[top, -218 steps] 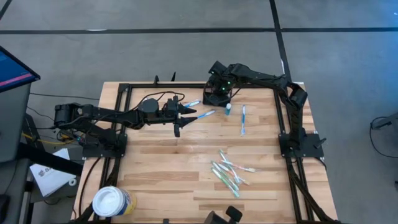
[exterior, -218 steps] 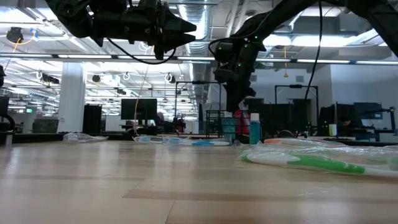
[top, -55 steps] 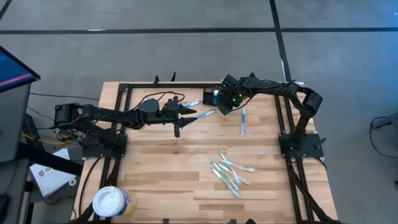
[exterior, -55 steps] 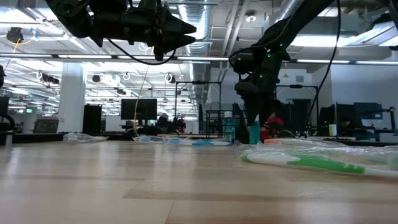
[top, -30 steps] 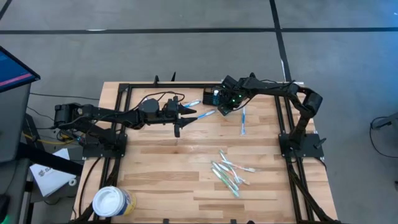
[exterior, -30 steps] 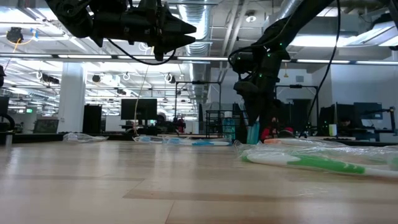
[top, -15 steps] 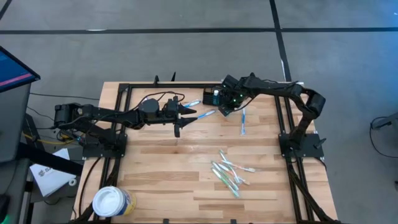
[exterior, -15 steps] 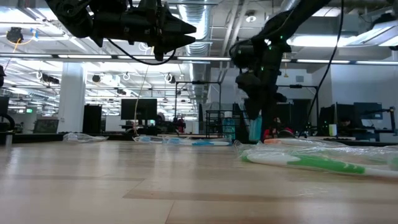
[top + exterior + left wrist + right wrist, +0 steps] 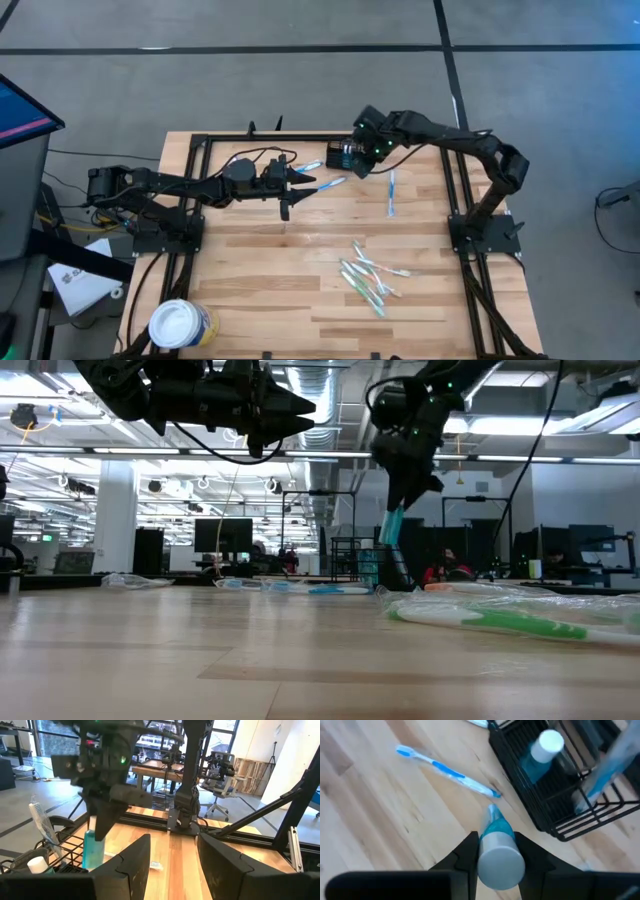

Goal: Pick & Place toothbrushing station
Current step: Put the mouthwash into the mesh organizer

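Observation:
The toothbrushing station [image 9: 555,795] is a black wire caddy at the table's far side [image 9: 333,153]. It holds a white-capped teal tube [image 9: 545,747] and a wrapped toothbrush [image 9: 605,775]. My right gripper [image 9: 500,855] hangs just beside the caddy [image 9: 354,157], shut on a second teal tube [image 9: 392,525]. My left gripper [image 9: 172,865] stays open and level above the table's middle left [image 9: 300,182], with nothing between its fingers. My right gripper pinches the teal tube at its white cap end [image 9: 500,862] between its two fingers [image 9: 467,852]. The fingers come from above, slanting down. The tube hangs tilted below them, its flat base lowest, clear of the table [image 9: 94,847].
Blue toothbrushes lie near the caddy [image 9: 332,182] and to its right [image 9: 391,192]. A heap of wrapped toothbrushes [image 9: 370,275] lies toward the near right. A round white tub [image 9: 180,325] stands at the near left corner. Black frame rails [image 9: 455,190] border the table.
My right gripper has risen with the teal tube and rolled a little. The tube, which stood on the table beside the caddy, now hangs tilted and clear of the wood.

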Robot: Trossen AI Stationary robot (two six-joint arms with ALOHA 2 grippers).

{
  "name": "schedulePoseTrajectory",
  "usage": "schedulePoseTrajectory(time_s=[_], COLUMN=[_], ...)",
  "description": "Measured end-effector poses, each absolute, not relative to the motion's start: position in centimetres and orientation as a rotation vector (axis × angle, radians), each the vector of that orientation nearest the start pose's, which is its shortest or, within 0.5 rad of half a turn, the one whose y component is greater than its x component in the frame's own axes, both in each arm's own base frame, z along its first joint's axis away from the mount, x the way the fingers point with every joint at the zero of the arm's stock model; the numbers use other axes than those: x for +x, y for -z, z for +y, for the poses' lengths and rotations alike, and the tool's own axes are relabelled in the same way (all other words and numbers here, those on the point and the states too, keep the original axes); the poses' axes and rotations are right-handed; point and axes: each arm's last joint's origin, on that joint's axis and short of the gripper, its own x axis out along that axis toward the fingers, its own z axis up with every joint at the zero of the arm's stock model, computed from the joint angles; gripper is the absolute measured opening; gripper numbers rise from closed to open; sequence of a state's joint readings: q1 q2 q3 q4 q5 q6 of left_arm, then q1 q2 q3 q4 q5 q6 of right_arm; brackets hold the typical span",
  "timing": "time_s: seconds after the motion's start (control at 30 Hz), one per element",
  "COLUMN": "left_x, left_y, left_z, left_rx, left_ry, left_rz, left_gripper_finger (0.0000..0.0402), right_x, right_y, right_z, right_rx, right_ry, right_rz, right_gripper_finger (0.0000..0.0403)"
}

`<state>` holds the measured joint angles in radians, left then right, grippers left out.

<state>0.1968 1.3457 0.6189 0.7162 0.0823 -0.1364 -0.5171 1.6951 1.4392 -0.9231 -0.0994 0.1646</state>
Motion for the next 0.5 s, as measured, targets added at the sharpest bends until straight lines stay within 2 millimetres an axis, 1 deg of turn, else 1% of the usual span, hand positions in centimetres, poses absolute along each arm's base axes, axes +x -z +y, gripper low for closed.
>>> schedulePoseTrajectory(time_s=[0.1,0.2,0.33,0.5], left_x=[27.6,27.6,27.6,27.6], left_y=[-24.2,-24.2,-24.2,-24.2], left_z=[5.2,5.3,5.3,5.3], left_rx=[-0.137,-0.137,-0.137,-0.137], left_ry=[-0.115,-0.115,-0.115,-0.116], left_rz=[0.003,0.004,0.004,0.004], left_gripper_finger=[0.0156,0.0156,0.0156,0.0156], right_x=[29.9,29.7,29.6,29.8], right_y=[-28.9,-30.4,-32.4,-33.9], right_z=[-16.7,-16.8,-16.9,-16.9], right_rx=[0.456,0.372,0.245,0.064], right_ry=[0.450,0.447,0.392,0.281], right_rz=[1.105,1.128,1.126,1.139], right_gripper_finger=[0.0084,0.0084,0.0084,0.0084])
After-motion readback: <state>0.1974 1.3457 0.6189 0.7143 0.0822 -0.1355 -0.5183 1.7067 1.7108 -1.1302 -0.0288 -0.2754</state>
